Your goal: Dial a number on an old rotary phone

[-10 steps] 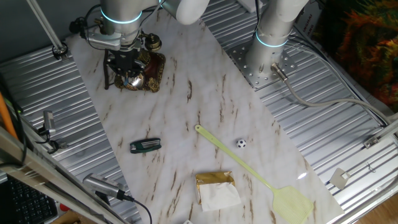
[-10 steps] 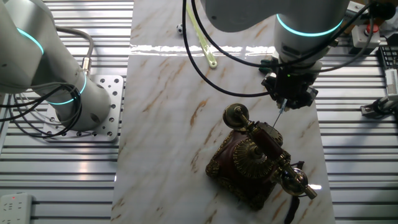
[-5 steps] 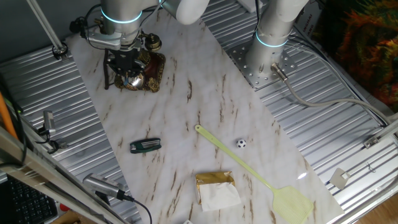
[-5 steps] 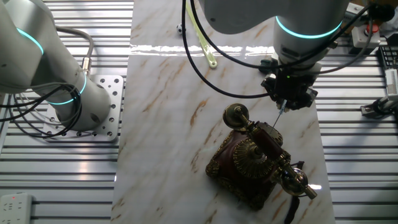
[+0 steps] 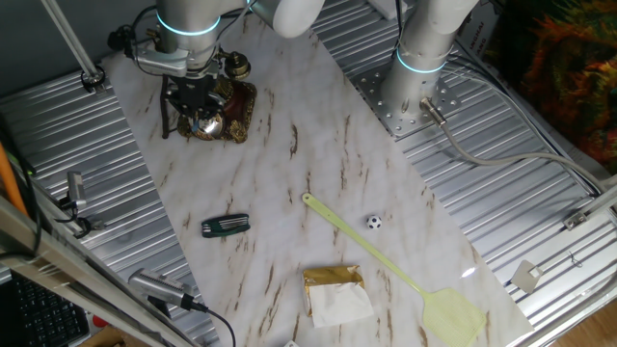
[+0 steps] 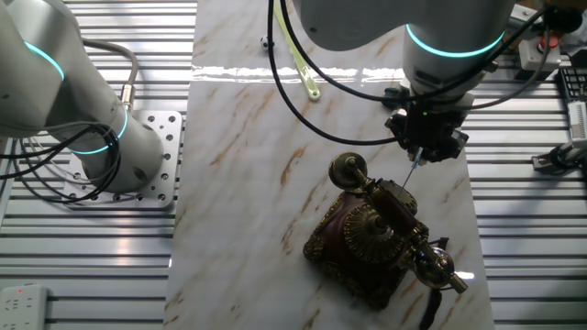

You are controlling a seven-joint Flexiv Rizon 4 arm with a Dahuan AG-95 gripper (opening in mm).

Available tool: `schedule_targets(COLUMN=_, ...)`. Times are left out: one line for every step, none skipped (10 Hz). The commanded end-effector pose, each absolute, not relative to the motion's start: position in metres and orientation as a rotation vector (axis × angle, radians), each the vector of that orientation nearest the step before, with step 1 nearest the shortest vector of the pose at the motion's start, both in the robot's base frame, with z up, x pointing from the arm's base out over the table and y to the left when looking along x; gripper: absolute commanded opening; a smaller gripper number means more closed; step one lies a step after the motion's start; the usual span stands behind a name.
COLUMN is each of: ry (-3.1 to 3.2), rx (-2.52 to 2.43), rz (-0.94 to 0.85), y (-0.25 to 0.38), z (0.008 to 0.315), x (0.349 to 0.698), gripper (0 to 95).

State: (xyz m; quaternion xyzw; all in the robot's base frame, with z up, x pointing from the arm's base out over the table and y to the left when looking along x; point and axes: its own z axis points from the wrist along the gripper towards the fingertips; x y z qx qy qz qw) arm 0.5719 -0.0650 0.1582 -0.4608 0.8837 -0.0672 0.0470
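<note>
The small antique-style rotary phone point(image 6: 381, 240), dark brown and brass with a round metallic dial and a brass-ended handset on its cradle, stands near one end of the marble-patterned white board point(image 5: 289, 183), close to the board's edge. My black 2-finger gripper point(image 6: 424, 139) hangs just above and beside the phone, on the cradle side. A thin pointed tip point(image 6: 414, 167) juts down from it toward the handset point(image 6: 393, 209); I cannot tell whether it touches the phone, nor how far my fingers stand apart. In one fixed view my gripper point(image 5: 194, 96) covers most of the phone point(image 5: 231, 108). My wrist points almost straight down, its ring lit cyan, with black cables looping off it.

Well apart from the phone lie a dark green folding pocket tool point(image 5: 226, 226), a pale yellow plastic fly swatter point(image 5: 386, 263), a small black-and-white ball point(image 5: 373, 222) just beside the swatter's handle, and a gold-and-white packet point(image 5: 335, 294).
</note>
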Motion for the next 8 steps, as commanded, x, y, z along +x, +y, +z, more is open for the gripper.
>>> schedule_targets(ry=2.704, rx=-1.388, rz=-0.205, y=-0.065, z=0.1582, x=0.572, gripper=0.0)
schedule_targets(ry=2.705, rx=-1.386, rz=-0.205, y=-0.065, z=0.1582, x=0.572, gripper=0.0)
schedule_targets(ry=2.706, rx=-1.386, rz=-0.207, y=-0.065, z=0.1581, x=0.572, gripper=0.0)
schedule_targets(ry=2.707, rx=-1.383, rz=-0.206, y=-0.065, z=0.1581, x=0.572, gripper=0.0)
schedule_targets(ry=2.708, rx=-1.382, rz=-0.206, y=-0.0647, z=0.158, x=0.572, gripper=0.0)
schedule_targets(ry=2.708, rx=-1.381, rz=-0.207, y=-0.0643, z=0.1579, x=0.572, gripper=0.0)
schedule_targets(ry=2.709, rx=-1.379, rz=-0.207, y=-0.0641, z=0.1579, x=0.572, gripper=0.0)
schedule_targets(ry=2.711, rx=-1.375, rz=-0.206, y=-0.0638, z=0.1579, x=0.5719, gripper=0.0)
